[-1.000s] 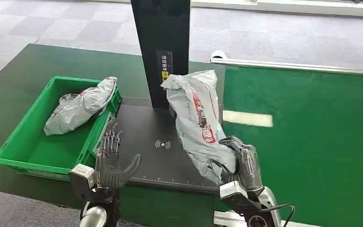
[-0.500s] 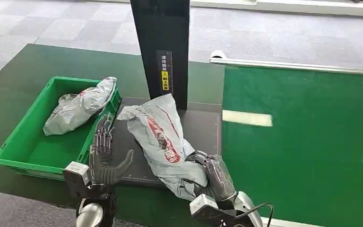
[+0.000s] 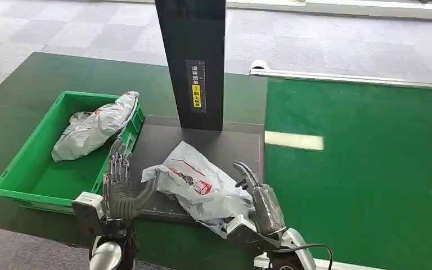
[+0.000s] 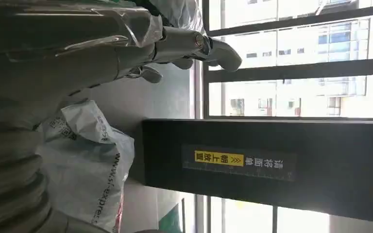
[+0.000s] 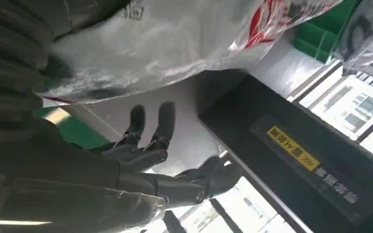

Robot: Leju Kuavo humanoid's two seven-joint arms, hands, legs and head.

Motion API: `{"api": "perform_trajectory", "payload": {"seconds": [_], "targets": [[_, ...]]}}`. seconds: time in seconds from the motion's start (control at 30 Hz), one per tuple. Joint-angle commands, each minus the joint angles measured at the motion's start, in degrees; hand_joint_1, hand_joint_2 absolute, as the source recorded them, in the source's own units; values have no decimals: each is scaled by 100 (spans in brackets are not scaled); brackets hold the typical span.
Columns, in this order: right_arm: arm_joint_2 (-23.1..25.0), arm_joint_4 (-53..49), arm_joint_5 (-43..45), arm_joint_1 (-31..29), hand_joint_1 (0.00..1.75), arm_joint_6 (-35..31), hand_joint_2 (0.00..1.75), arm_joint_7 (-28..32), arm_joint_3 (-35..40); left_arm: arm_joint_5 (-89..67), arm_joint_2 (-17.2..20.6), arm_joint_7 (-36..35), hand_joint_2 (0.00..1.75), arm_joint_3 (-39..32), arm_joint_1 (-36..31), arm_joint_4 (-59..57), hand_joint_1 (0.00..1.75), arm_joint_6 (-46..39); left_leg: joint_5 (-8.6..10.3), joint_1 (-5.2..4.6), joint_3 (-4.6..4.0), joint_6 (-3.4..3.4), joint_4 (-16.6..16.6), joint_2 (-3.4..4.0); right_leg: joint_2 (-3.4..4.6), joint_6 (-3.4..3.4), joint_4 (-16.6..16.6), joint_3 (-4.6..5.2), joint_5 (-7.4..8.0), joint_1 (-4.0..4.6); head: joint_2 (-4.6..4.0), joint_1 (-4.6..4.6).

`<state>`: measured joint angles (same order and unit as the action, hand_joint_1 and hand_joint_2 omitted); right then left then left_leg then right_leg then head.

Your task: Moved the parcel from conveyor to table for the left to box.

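Parcel (image 3: 199, 188) lies flat on the dark counter (image 3: 236, 149), in front of the black upright post (image 3: 194, 62); conveyor belt (image 3: 360, 157) to the right; set-down step judged done. Right hand (image 3: 259, 199) fingers spread beside the parcel's near end, gripping nothing, contact uncertain. Left hand (image 3: 121, 185) spread, upright, thumb just beside the parcel's left edge. Next: left hand must close on the parcel and carry it to the green box (image 3: 31, 183), which already holds another grey bag (image 3: 93, 126).

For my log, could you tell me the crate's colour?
The crate is bright green, clearest in the head view.
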<state>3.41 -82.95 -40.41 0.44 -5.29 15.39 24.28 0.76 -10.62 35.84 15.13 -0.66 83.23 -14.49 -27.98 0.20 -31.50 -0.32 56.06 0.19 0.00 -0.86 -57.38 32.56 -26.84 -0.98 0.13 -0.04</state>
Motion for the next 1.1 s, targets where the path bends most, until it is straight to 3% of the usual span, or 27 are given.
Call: {"api": "perform_trajectory", "payload": {"seconds": [0.03, 0.13, 0.2, 0.23, 0.33, 0.6, 0.63, 0.77, 1.1], "targets": [[114, 486, 45, -124, 0, -186, 175, -202, -592, -40, 44, -67, 175, 186, -142, -491, 0, -19, 3, 2, 8, 0, -9, -2, -1, 5, 11, -10, 4, 3, 0, 0], [154, 109, 1013, -15, 0, -247, 175, 797, -754, -386, 99, -140, 175, 540, -345, -667, 0, 105, 6, 4, 9, -1, -10, -9, -9, 7, 14, -15, 5, 5, 0, 0], [161, -129, 1268, 43, 0, -191, 175, 982, -780, -484, 78, -188, 175, 652, -424, -762, 0, 151, 6, 4, 3, -2, -5, -17, -17, 7, 9, -10, 2, 5, 0, 2], [196, -391, 1759, 118, 0, -222, 175, 1461, -886, -690, 98, -222, 175, 825, -521, -857, 0, 217, 5, 2, -1, -1, -1, -20, -19, 5, 4, -6, 0, 3, 0, 0], [224, -1384, 2300, 359, 0, -785, 175, 2183, -1090, -1090, 3, -372, 175, 1123, -730, -1110, 0, 446, 5, -2, -7, 1, 3, -26, -26, 3, 0, 0, -3, -1, 0, 0], [174, -1565, 2331, 411, 0, -748, 175, 2029, -1057, -1095, 1, -397, 175, 1123, -746, -1131, 0, 465, -1, 0, 8, -3, -1, 6, -1, 5, 4, -5, 1, 0, 0, 0], [269, -1784, 2455, 445, 0, -1210, 175, 2453, -1190, -1421, 19, -561, 175, 1270, -863, -1270, 0, 528, 2, 4, 8, -5, -4, -4, -9, 8, 9, -9, 2, 4, 0, 0], [103, -2955, 3311, 620, 0, -1952, 175, 2461, -1475, -2335, -203, -889, 175, 1653, -1295, -2163, 0, 874, 2, -2, -3, -2, 6, -23, -27, 4, -3, 1, -4, -2, 0, -2], [563, -2347, 3839, 290, 0, -1346, 175, 2347, -2148, -4599, -496, -1775, 175, 2971, -2134, -4292, 0, 1142, 6, -2, 14, -2, -6, -15, -19, 6, 15, -19, 5, -3, 0, 2]]}}
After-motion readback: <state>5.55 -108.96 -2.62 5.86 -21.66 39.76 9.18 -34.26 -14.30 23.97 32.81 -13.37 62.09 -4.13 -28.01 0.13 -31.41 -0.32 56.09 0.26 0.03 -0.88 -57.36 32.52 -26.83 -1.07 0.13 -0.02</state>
